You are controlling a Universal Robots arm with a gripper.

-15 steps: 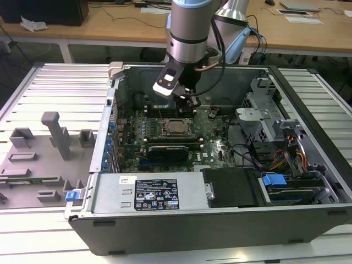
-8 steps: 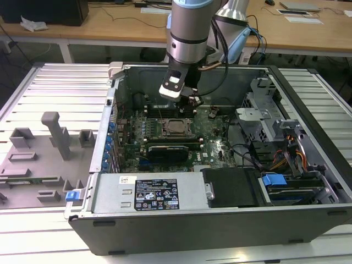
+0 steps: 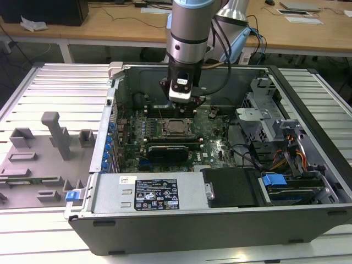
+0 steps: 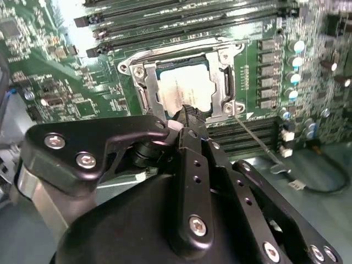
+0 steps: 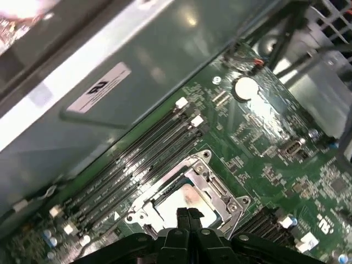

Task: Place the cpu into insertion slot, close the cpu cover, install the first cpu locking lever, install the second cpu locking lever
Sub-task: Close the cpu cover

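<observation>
Black two-finger gripper [image 5: 188,212]: tips shut tight together, nothing held, poised right over the small square cpu w/ pale silver-grey metal top [image 4: 184,88]; contact can't be judged. Cpu sits in the silver-rimmed square insertion slot [image 3: 166,129] on the green circuit board [image 4: 55,66], approx centre of the exterior view. Thin silvery cpu cover frame [image 4: 226,82] lies down round the chip.

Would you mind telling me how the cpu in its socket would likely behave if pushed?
The cpu lies flat in the insertion slot, so it probably won't slide or tip. Its smooth, shiny metal top looks slippery. Being a thin plate, it is likely stiff and light.
</observation>
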